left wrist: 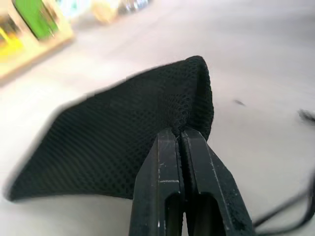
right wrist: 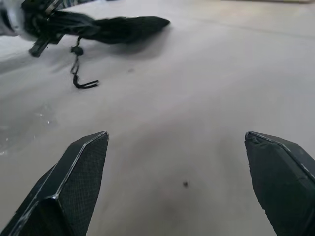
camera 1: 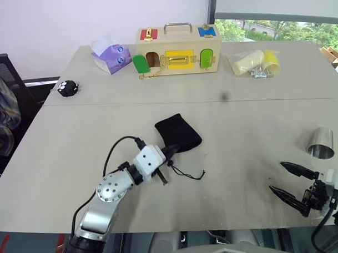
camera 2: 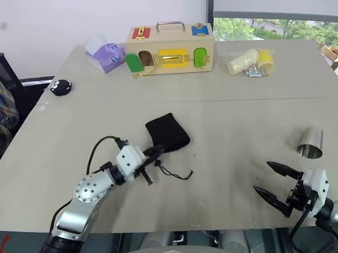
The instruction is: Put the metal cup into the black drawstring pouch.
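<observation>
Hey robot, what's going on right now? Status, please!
Left gripper shut on pouch. Right gripper open, empty, near cup. Cup on its side on table. Nothing between them.

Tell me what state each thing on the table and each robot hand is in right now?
black drawstring pouch: lying flat, one edge pinched by the left tool, cord trailing loose.
metal cup: on its side, mouth toward the robot, untouched.
left tool: shut on the pouch.
right tool: wide open, holding nothing, just short of the cup.
wooden latch box: upright, left green door swung open.
</observation>
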{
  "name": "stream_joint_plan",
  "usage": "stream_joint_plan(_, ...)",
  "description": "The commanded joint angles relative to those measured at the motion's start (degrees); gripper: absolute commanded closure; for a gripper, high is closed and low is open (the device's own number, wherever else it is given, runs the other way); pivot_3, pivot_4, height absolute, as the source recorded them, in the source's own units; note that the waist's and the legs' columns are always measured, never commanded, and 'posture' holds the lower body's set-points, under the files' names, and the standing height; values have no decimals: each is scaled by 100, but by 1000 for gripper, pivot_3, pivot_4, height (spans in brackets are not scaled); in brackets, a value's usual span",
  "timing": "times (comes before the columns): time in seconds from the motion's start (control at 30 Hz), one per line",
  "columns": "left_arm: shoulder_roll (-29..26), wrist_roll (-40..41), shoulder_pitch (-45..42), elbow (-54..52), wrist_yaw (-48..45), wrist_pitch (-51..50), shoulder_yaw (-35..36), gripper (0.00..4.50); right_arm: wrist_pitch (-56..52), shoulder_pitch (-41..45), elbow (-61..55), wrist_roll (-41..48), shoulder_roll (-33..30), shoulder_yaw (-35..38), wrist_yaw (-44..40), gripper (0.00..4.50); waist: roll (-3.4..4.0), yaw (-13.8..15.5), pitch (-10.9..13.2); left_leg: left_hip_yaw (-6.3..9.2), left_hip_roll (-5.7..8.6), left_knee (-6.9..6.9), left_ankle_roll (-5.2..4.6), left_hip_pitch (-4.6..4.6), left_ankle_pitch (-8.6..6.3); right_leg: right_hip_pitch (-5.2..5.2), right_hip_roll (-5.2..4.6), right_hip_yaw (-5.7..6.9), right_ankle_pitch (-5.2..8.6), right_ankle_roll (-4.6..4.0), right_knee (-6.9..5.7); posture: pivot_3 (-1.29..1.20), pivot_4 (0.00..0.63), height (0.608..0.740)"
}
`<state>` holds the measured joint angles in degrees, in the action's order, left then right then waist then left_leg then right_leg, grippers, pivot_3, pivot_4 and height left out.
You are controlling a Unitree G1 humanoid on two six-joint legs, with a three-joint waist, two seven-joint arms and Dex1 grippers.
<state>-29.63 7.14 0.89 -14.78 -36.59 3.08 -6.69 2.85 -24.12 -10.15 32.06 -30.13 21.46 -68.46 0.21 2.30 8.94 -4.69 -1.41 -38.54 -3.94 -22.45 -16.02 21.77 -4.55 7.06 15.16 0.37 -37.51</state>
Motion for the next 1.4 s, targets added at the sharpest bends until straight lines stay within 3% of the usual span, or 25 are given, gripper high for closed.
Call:
stream_joint_plan(0.03, -47, 429, 35, -169, -325, -76, 124, 4448, 184, -200, -205, 16, 45, -26, 29, 0, -3, 2, -2, 1, 0, 1, 4, 0, 2, 0, 0, 0, 0, 0, -1, 0, 150, 740)
stream_joint_plan(0.27, 14, 441, -124, 133, -597, -130, 11, 4448, 256, -94, -128, -26, 59, -92, 197, 0, -13, 0, 5, -4, 0, 3, 22, -2, 12, 1, 0, 1, 1, 2, 0, 0, 150, 740)
stream_joint_plan(0.6, 184, 1154, -317, 39, -785, -720, 218, 4448, 297, -157, -105, -214, 205, 18, 973, 0, -14, 1, 5, -2, 0, 0, 27, 4, 15, 1, 0, -2, 1, 1, -14, 0, 150, 740)
stream_joint_plan(0.73, 156, 1291, -530, 202, -918, -904, 283, 4448, 402, -543, -66, -847, 666, 354, 2231, 0, -15, 22, 5, -2, 1, 0, 27, 1, 15, 1, 0, 0, 2, 1, -13, 0, 150, 740)
stream_joint_plan(0.97, 272, 1331, -802, 369, -906, -1055, 331, 4448, 236, -1270, -540, -603, 1174, 1233, 3359, 0, -10, -33, 4, -7, 3, 1, 28, 3, 15, 3, 0, -10, 3, 4, -10, 0, 150, 740)
stream_joint_plan(1.1, 337, 1329, -863, 353, -941, -1117, 247, 4448, 56, -892, -390, -495, 1023, 1563, 3816, 0, -14, -89, 5, -13, 2, 1, 28, 8, 13, 3, -1, -18, 10, 16, -12, 0, 150, 740)
stream_joint_plan(1.27, 364, 1166, -962, 464, -1023, -1028, 129, 4448, -119, 72, 255, -924, 680, 1424, 4297, 0, -16, -142, 5, -18, 2, 1, 27, 15, 15, 2, 0, -21, 5, 6, -19, 0, 150, 740)
stream_joint_plan(1.4, 432, 1059, -1066, 589, -1028, -948, 80, 4448, -215, 822, 803, -786, 618, 1398, 4413, 0, -19, -132, 4, -18, 3, 9, 29, 14, 17, 3, 5, -20, 3, 2, -19, 0, 150, 740)
